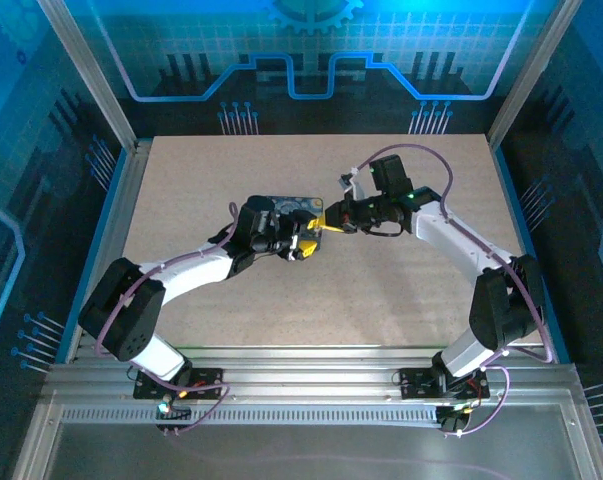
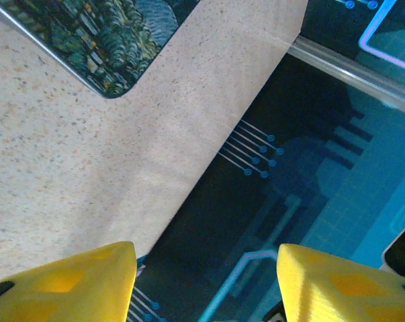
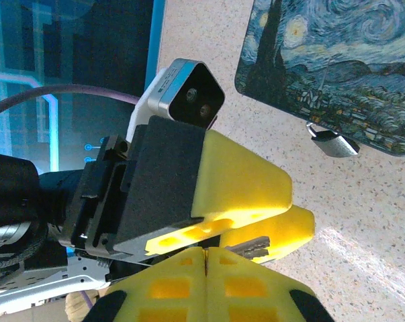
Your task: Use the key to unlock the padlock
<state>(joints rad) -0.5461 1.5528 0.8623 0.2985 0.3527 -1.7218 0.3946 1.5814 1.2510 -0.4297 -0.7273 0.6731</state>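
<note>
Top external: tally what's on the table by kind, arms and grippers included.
Robot arms: 2, left arm and right arm
Yellow-fingered grippers: 2, left gripper and right gripper
Blue painted box: 1
Total: 5

**Overhead view.** Dark blue swirl-painted box [image 1: 299, 206] lying flat just above centre frame on a speckled beige desk [image 1: 231, 165]. Dark wall panels [image 1: 301, 60] with glowing blue circuit-style lines enclose the desk at top, left and right. Ribbed aluminium rails [image 1: 301, 390] span the bottom of the frame.

**Wrist views.** The box's rounded corner sits upper left in the left wrist view. Its painted top sits upper right in the right wrist view.
</note>
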